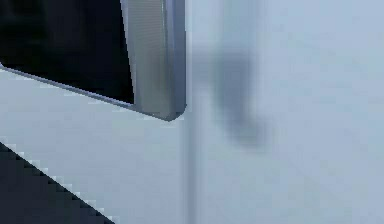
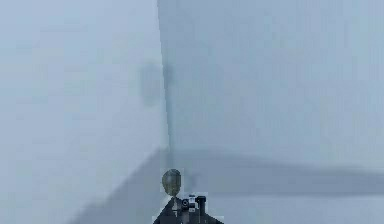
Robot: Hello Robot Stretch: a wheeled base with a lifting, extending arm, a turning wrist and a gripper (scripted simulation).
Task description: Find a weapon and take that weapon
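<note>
Nearest, at the arm side view's bottom edge, the dark end effector point(image 2: 174, 204) shows with a small rounded olive-grey blob point(image 2: 172, 181) at its far end. I cannot tell the state of its fingers, whether it holds the blob, or whether the blob is the weapon. If it is, it looks compact, stiff and smooth, likely slippery, so it is best taken across its widest middle. Beyond lie pale grey floor point(image 2: 125, 195) and a white wall corner point(image 2: 163, 90). Ahead, a silver-framed black flat panel point(image 1: 60, 45) hangs on the wall.
</note>
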